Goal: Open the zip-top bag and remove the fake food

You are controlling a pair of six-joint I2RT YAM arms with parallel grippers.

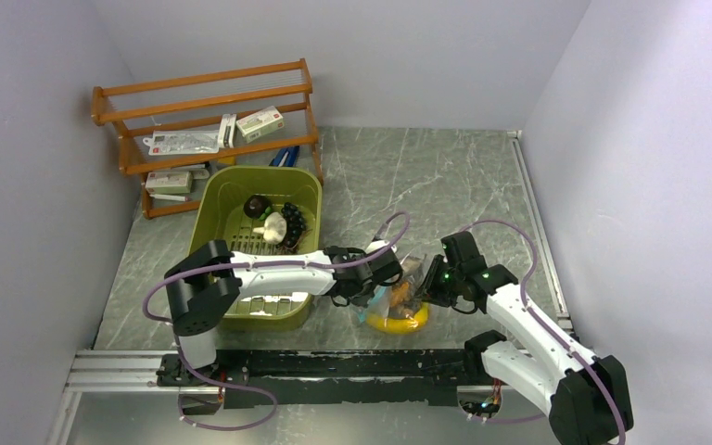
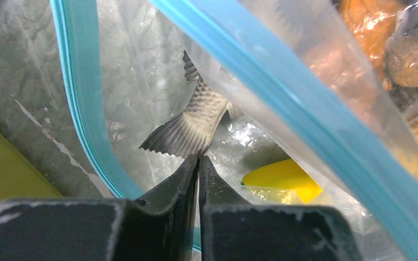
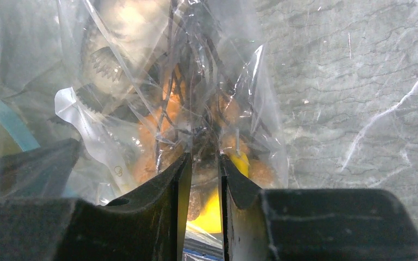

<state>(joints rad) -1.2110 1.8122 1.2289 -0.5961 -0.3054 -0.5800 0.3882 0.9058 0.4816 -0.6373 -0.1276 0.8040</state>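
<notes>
On the grey marbled tabletop (image 1: 445, 185), the zip-top bag (image 1: 410, 278) lies near the middle of the near edge. The left pincer (image 2: 198, 159), reaching into its mouth, is closed just short of the tail of the grey fish (image 2: 198, 117). The right pincer (image 3: 204, 157) pinches the bag's clear plastic, jaws nearly together.

Left arm (image 1: 273, 267): stretched out to the right, left fingers (image 2: 182, 182) pressed together.
Right arm (image 1: 530, 326): reaching left, right fingers (image 3: 168, 187) nearly closed.

The zip-top bag (image 3: 141, 65) is glossy, crinkly clear plastic (glare everywhere). The grey fish (image 2: 196, 117) looks matt and scaly; the rack (image 1: 204, 78) is wood.
</notes>
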